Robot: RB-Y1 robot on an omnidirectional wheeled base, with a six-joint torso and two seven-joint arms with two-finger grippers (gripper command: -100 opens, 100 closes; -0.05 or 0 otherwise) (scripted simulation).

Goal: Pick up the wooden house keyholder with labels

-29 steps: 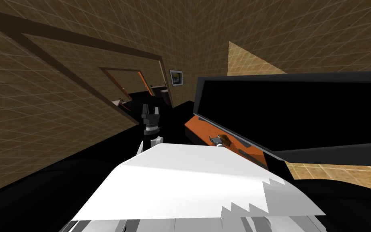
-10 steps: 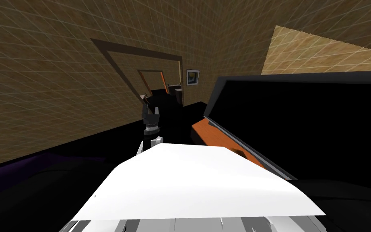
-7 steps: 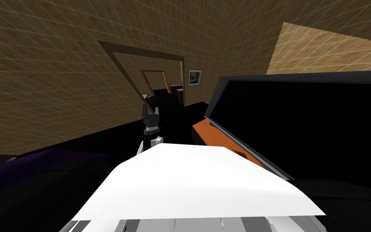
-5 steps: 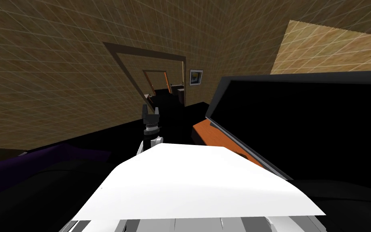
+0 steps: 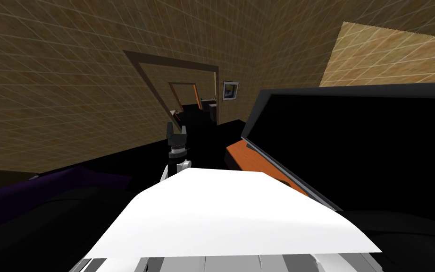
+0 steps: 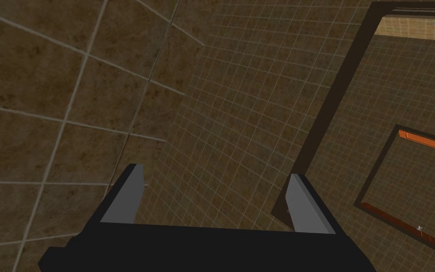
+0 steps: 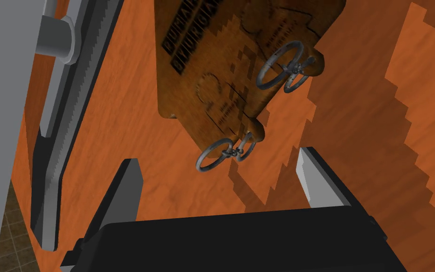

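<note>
The keyholder (image 7: 240, 47) is a brown wooden plaque with dark printed labels, lying flat on an orange wooden top (image 7: 117, 127). Metal key rings (image 7: 226, 153) hang off its near edge, and another pair (image 7: 285, 71) sits further along. My right gripper (image 7: 221, 184) is open just short of the plaque, and the nearest rings lie between and slightly beyond its fingertips. In the head view, my left gripper (image 5: 176, 134) is raised ahead of my chest, away from the orange top (image 5: 249, 158). In its own wrist view, the left gripper (image 6: 216, 198) is open and holds nothing.
A large black screen in a dark frame (image 5: 259, 118) stands over the orange top. Its grey foot and dark rail (image 7: 56, 71) run along one side of the keyholder. A doorway (image 5: 183, 94) lies ahead on the tiled wall. A dark purple shape (image 5: 46, 189) sits low at left.
My head view has swung: the doorway and screen have slid to the right. The keyholder seen by my chest edge 2.9 s ago is now hidden. The left arm holds its pose.
</note>
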